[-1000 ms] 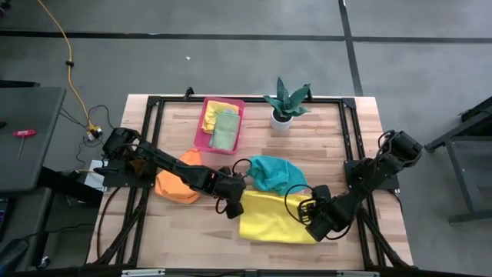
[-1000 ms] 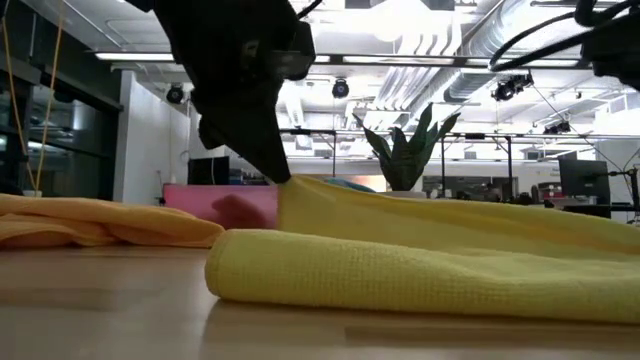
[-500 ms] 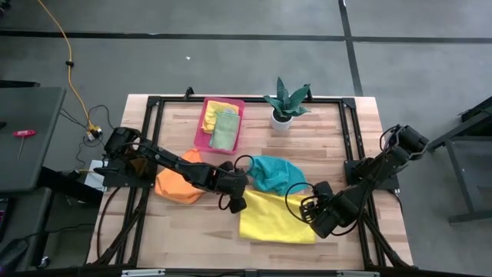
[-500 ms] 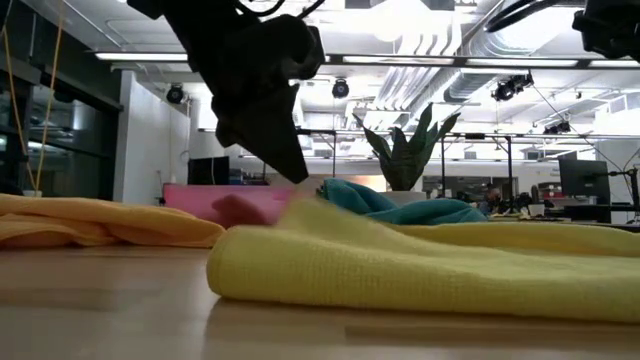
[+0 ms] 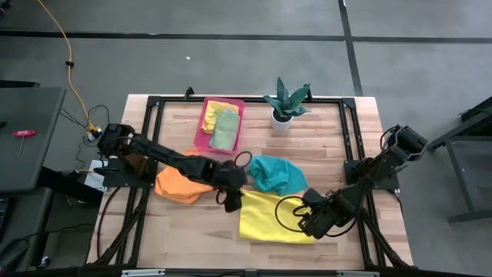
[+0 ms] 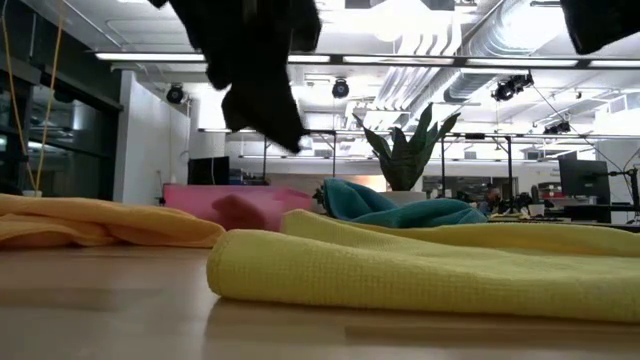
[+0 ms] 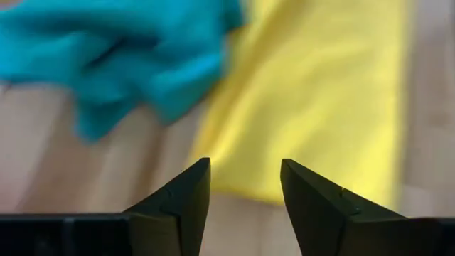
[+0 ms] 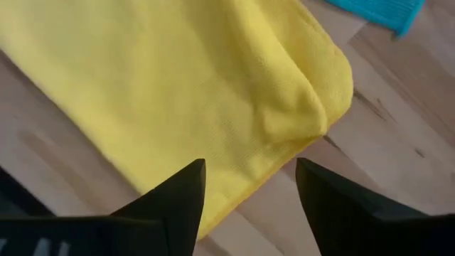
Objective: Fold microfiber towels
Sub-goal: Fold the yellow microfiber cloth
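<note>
Left jaws: standing apart with nothing between them, as the left wrist view is showing.
Left gripper [image 5: 233, 201]: hovering above the wood just off the yellow towel's [image 5: 275, 218] back-left corner, on the side toward the orange towel; in the low view it is hanging clear above the cloth.
Right jaws: standing wide apart and holding nothing, as the right wrist view is showing.
Right gripper [image 5: 305, 224]: hanging over the yellow towel's right-hand edge, its fingers [image 8: 167, 206] framing a rounded folded corner of the cloth.
Yellow towel: lying flat as a doubled rectangle toward the front of the table [image 5: 361, 146], its thick folded edge facing the low camera.
Teal towel [image 5: 275, 174]: lying bunched just behind the yellow towel and touching its back edge.
Orange towel [image 5: 178, 185]: lying crumpled to the left of the yellow towel, under the left arm, with bare wood between the two cloths.
Open room: bare wood is showing in front of the yellow towel, to its right toward the table's frame, and in the gap toward the orange towel.
Pink tray [image 5: 202, 131]: sitting well behind and to the left of the yellow towel, near the table's back edge.
Tray contents: holding a second yellow cloth [image 5: 221, 108] and a light green cloth [image 5: 224, 129], both folded.
Potted plant [image 5: 286, 102]: standing behind the yellow towel, just right of the tray.
</note>
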`<control>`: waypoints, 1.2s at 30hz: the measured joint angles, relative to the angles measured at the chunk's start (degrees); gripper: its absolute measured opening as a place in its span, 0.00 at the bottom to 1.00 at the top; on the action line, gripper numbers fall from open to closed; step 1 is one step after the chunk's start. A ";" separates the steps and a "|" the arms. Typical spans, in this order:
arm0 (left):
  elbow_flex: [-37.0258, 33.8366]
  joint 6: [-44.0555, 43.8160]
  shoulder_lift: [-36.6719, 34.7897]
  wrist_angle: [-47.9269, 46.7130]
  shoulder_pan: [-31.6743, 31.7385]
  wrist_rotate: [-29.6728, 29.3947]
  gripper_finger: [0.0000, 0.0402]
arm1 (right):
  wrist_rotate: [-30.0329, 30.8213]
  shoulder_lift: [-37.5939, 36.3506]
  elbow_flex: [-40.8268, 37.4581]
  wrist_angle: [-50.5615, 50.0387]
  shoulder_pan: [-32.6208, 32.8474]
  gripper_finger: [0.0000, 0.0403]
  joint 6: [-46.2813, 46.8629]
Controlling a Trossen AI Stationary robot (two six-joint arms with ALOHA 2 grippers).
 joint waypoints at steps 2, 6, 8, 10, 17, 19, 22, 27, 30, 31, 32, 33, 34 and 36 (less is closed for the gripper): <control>0.00 0.03 0.05 3.42 -2.24 -0.13 0.40 | -0.70 0.20 -1.57 0.30 -0.32 0.49 0.00; -0.07 -2.14 1.42 8.24 -6.35 -1.14 0.40 | -4.33 0.18 -5.61 3.93 -1.22 0.46 4.38; 0.06 -3.50 1.55 10.38 -7.83 -1.55 0.40 | -4.52 0.22 -7.34 6.98 -1.36 0.44 7.20; 0.07 -4.87 1.65 10.47 -8.95 -2.44 0.40 | -4.50 0.20 -8.57 11.73 -1.35 0.43 8.82; 0.02 -8.05 1.77 10.63 -10.95 -4.53 0.40 | -4.91 0.20 -11.58 14.13 -1.34 0.38 16.81; 0.02 -8.29 1.77 11.12 -11.14 -4.83 0.40 | -3.74 0.20 -11.86 14.29 -1.36 0.36 17.78; 0.02 -9.16 1.77 11.11 -11.15 -4.85 0.40 | -1.80 0.20 -11.86 15.98 -1.53 0.35 17.80; 0.02 -10.06 1.77 11.14 -11.13 -4.87 0.40 | -3.39 0.20 -11.86 15.05 -2.68 0.33 19.43; 0.02 -10.14 1.77 11.14 -11.15 -4.85 0.39 | -3.87 0.20 -11.86 15.08 -3.55 0.33 19.74; 0.02 -10.20 1.77 11.14 -11.15 -4.85 0.39 | -4.15 0.20 -11.86 15.00 -3.94 0.33 19.76; 0.02 -10.26 1.77 11.14 -11.15 -4.84 0.39 | -4.46 0.20 -11.86 15.02 -4.31 0.33 19.74; 0.02 -10.24 1.77 11.14 -11.15 -4.64 0.39 | -4.84 0.20 -11.86 15.04 -4.68 0.33 19.74; 0.02 -10.21 1.77 11.16 -11.15 -4.31 0.39 | -5.31 0.20 -11.86 15.03 -5.06 0.33 19.72; 0.02 -10.28 1.77 11.14 -11.15 -4.00 0.39 | -5.86 0.20 -11.86 15.04 -5.71 0.33 19.44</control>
